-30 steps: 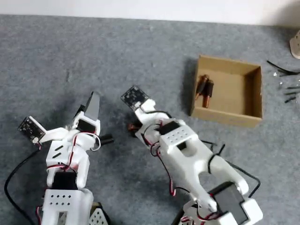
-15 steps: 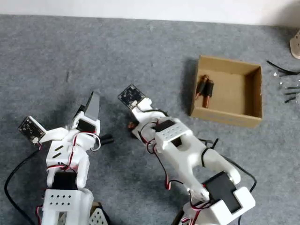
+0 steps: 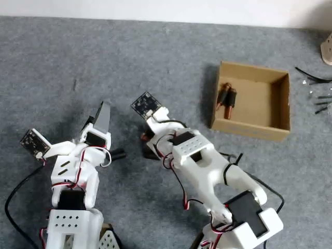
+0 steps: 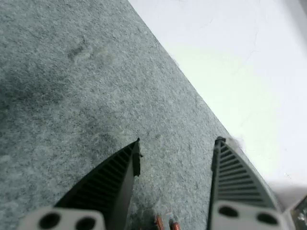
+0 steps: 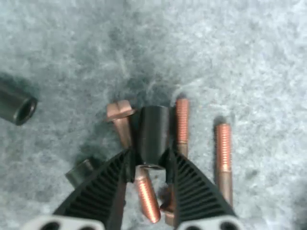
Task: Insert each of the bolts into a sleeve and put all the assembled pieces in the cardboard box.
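While left pincer (image 4: 179, 140) spread wide, right pincer (image 5: 149, 154) tight around black sleeve (image 5: 154, 125) among copper bolts (image 5: 223, 148)

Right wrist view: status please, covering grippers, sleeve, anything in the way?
Left gripper open over carpet. Right gripper shut on black sleeve. Loose copper bolts crowd it, one between the fingers.
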You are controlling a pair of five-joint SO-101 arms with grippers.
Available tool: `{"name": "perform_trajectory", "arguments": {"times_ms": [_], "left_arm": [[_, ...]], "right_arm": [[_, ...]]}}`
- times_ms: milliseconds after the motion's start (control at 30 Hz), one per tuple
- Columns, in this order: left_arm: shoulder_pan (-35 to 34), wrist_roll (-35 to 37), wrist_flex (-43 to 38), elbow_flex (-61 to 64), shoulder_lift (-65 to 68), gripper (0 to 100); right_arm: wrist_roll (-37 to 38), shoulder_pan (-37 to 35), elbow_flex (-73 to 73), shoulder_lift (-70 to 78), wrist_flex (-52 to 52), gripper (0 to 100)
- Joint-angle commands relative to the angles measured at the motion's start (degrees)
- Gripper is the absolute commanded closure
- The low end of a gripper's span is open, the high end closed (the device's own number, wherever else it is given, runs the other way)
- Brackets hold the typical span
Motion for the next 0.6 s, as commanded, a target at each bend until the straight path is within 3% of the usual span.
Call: {"name": "perform_trajectory", "arguments": {"times_ms": [0, 200, 567], "left_arm": [[-0.04, 0.44, 0.26, -3.91, 0.04, 77], [1.19, 0.18, 0.26, -3.65, 0.04, 77], [1.19, 0.18, 0.26, -3.74, 0.04, 77]], "right_arm": [[0.53, 0.04, 0.57, 0.66, -0.22, 99.2], [0.18, 0.04, 1.19, -4.88, -0.13, 99.2], [0.26, 3.21, 19.38, -34.42, 1.1, 99.3]]}}
